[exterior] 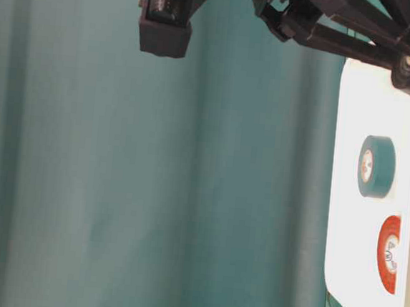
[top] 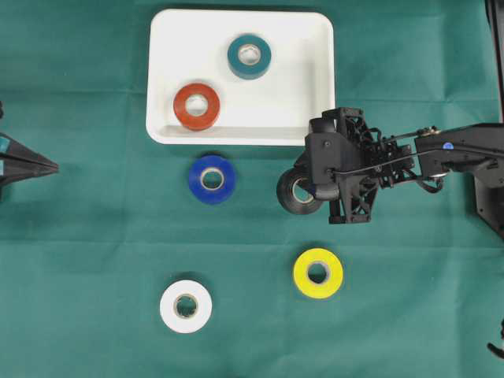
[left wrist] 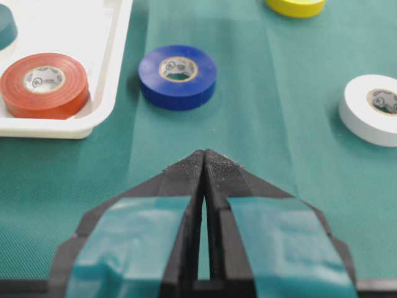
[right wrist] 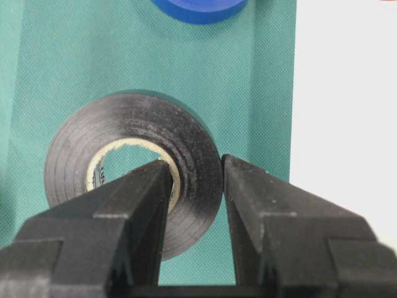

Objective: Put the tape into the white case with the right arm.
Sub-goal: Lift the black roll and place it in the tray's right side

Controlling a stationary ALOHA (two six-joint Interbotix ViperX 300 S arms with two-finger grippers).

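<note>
My right gripper is shut on a black tape roll. One finger sits inside the roll's core and the other against its outer wall. In the overhead view the roll hangs tilted, just below the lower right corner of the white case. In the right wrist view the case lies to the right of the roll. A red tape and a teal tape lie inside the case. My left gripper rests shut at the left edge, with nothing between its fingers.
A blue roll lies on the green cloth just below the case. Further toward the front are a yellow roll and a white roll. The right arm's boom reaches in from the right edge.
</note>
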